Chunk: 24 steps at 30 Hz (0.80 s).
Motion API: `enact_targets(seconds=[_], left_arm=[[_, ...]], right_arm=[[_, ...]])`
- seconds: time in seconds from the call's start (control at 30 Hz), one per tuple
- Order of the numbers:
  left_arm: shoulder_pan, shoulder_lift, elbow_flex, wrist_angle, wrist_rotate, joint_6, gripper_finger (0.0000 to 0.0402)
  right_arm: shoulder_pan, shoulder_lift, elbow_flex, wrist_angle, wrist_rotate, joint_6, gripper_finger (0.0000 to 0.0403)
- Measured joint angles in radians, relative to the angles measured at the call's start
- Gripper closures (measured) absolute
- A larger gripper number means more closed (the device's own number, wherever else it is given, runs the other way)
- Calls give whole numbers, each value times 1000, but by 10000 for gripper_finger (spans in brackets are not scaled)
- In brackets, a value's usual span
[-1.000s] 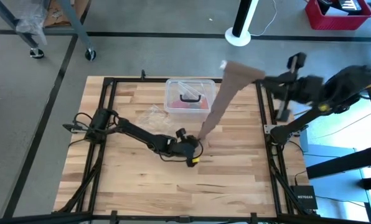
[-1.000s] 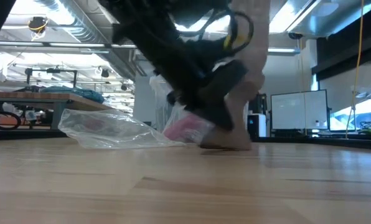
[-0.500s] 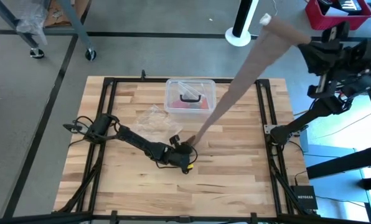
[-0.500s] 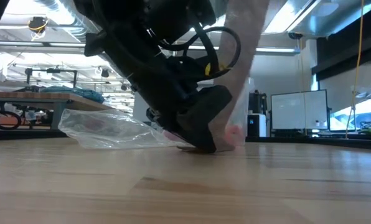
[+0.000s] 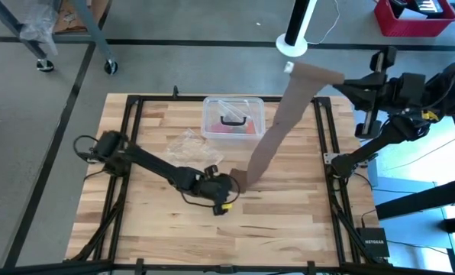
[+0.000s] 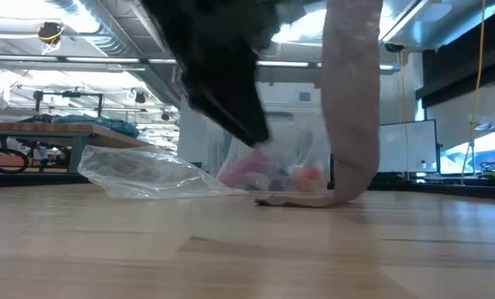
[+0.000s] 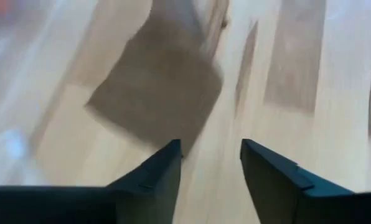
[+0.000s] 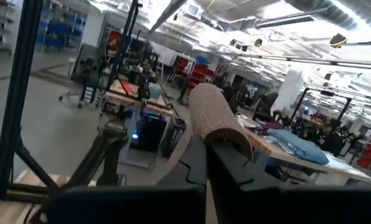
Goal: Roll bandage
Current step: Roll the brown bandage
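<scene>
Your right gripper [image 5: 328, 76], upper right of the high view, pinches the bandage [image 5: 277, 126] top end; its tail lies at table centre. Your left gripper [image 7: 210, 163] stands spread and empty there: re-pinch squarely before rolling.

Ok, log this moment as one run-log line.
task: roll bandage | left pincer: open, just off the bandage end lying on the table | right pincer: shut on bandage, holding other end high
</scene>
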Motion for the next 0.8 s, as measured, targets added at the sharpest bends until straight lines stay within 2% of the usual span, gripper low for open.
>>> enact_targets(seconds=[0.1,0.2,0.33,0.4,0.5,0.57,0.8], left_arm=[[-19,-102,0,-97,-8,7,224],[-42,-198,1,-81,-72,39,222],[-68,-260,2,151,-230,162,221],[-69,-259,3,306,-249,264,221],[-59,-229,3,502,-250,392,221],[-49,-208,2,557,-250,462,221],[-8,-164,0,533,-254,486,221]], right_arm=[[0,1,0,-43,7,4,397],[0,1,-20,-111,7,33,398],[0,-12,-108,-151,20,115,398],[0,-15,-173,-149,36,140,399],[0,-39,-309,-127,33,198,399],[0,-69,-417,-85,21,233,399],[0,-257,-852,223,-15,249,399]])
